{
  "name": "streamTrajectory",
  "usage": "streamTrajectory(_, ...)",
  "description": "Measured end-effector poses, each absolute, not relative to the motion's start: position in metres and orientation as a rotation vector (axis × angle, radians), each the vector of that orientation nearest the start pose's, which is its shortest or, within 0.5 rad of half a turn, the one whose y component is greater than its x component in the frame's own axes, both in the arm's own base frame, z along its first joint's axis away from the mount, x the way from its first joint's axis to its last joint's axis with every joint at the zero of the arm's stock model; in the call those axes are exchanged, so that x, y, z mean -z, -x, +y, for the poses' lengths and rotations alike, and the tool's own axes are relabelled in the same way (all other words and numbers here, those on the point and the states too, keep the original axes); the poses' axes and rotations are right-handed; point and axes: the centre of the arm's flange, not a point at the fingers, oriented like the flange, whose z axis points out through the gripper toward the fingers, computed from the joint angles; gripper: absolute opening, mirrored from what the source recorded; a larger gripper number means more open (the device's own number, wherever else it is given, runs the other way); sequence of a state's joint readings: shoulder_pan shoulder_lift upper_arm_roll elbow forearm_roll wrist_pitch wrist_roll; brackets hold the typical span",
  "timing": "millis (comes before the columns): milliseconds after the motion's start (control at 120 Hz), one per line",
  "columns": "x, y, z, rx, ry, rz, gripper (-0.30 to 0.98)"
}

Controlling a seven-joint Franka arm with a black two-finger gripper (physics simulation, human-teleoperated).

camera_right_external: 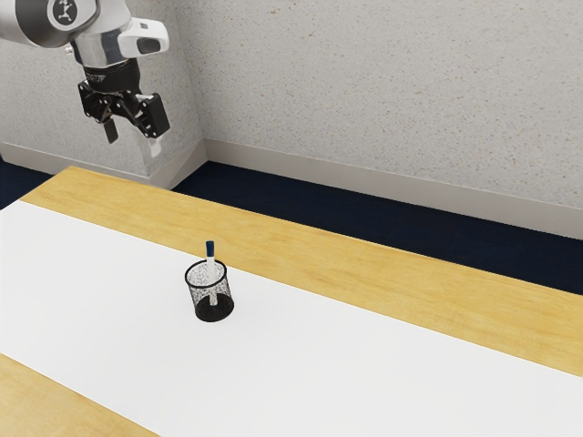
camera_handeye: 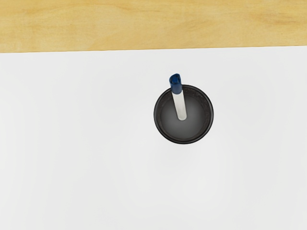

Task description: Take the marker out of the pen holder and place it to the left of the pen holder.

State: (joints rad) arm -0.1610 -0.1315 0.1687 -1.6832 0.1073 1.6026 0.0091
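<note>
Marker (camera_handeye: pixel 178 101): standing in the pen holder (camera_right_external: pixel 216 314), out of the claw's reach from what I see; white barrel down inside the cup, blue cap (camera_right_external: pixel 210 248) up above the rim. It isn't quite upright: it leans, and in the wrist view its capped end crosses the rim toward the wooden band (camera_handeye: pixel 96 24).
Pen holder: a round black mesh cup, upright on the white strip (camera_right_external: pixel 346 364) that runs along the table. I can make out the barrel through its mesh side.
Gripper (camera_right_external: pixel 134 138): black, hanging up high at the exterior view's upper left, well apart from the cup and the marker. Its two fingers are spread, with a clear gap between them and nothing pinched.
Arm (camera_right_external: pixel 100 45): white and grey, coming in from the exterior view's upper left, with the gripper pointing down at its end.
Table: pale yellow wood showing on both sides of the white strip, the cup sitting near the strip's edge on the far side from where the exterior view looks.
Room: speckled grey wall (camera_right_external: pixel 383 82), a plain baseboard (camera_right_external: pixel 364 171) along its foot, dark blue floor (camera_right_external: pixel 364 209) below.
</note>
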Motion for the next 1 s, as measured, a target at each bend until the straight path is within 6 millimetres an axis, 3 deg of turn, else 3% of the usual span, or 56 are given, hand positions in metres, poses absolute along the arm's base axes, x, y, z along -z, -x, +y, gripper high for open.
streamTrajectory(267,-0.645,-0.517,0.021,0.077,3.068,0.001,0.69)
streamTrajectory(317,-0.653,-0.525,0.015,0.107,3.061,0.015,0.69)
streamTrajectory(367,-0.648,-0.535,0.008,0.095,3.055,0.03,0.69)
streamTrajectory(417,-0.616,-0.552,0.01,-0.01,3.046,0.021,0.69)
streamTrajectory(483,-0.536,-0.58,0.022,-0.248,3.02,-0.016,0.68)
streamTrajectory(550,-0.461,-0.591,0.075,-0.452,2.994,-0.148,0.68)
streamTrajectory(600,-0.429,-0.592,0.1,-0.533,2.986,-0.211,0.69)
streamTrajectory(650,-0.415,-0.593,0.1,-0.563,2.995,-0.221,0.69)
streamTrajectory(758,-0.387,-0.6,0.075,-0.623,3.009,-0.188,0.69)
streamTrajectory(917,-0.396,-0.616,0.069,-0.563,3.076,-0.254,0.69)
streamTrajectory(1000,-0.38,-0.624,0.076,-0.563,3.146,-0.357,0.69)
